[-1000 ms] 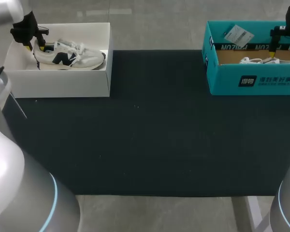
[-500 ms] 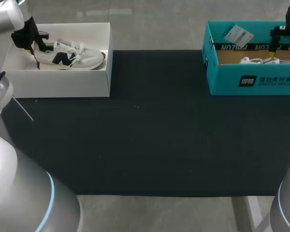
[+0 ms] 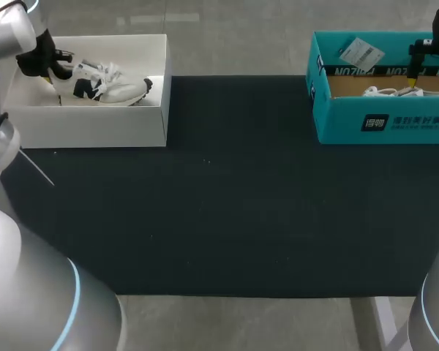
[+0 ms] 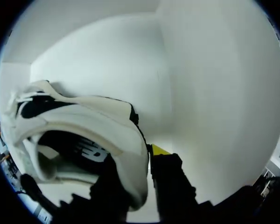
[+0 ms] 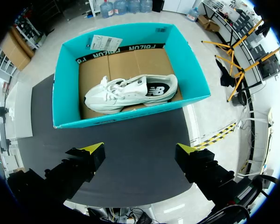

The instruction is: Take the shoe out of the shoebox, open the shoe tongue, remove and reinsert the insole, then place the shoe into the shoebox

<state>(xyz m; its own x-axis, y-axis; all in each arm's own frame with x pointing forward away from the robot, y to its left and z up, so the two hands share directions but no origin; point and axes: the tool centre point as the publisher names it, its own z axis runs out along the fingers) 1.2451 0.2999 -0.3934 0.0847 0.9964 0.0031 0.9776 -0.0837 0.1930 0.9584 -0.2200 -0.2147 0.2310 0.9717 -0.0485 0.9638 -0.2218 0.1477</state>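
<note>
Gripping sneaker (image 3: 111,85) heel inside white shoebox (image 3: 95,126).
Your left gripper (image 4: 147,155) clamps the sneaker's heel collar; your right gripper (image 5: 140,151) hangs wide open above the teal shoebox (image 5: 69,84).

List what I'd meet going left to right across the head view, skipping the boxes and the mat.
From the left: left gripper → shoe → tag → right gripper.

The shoe (image 4: 79,126) hides one left pincer (image 4: 139,161) fingertip.

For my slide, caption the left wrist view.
Left gripper grips the white shoe by its heel inside the white shoebox.
</note>
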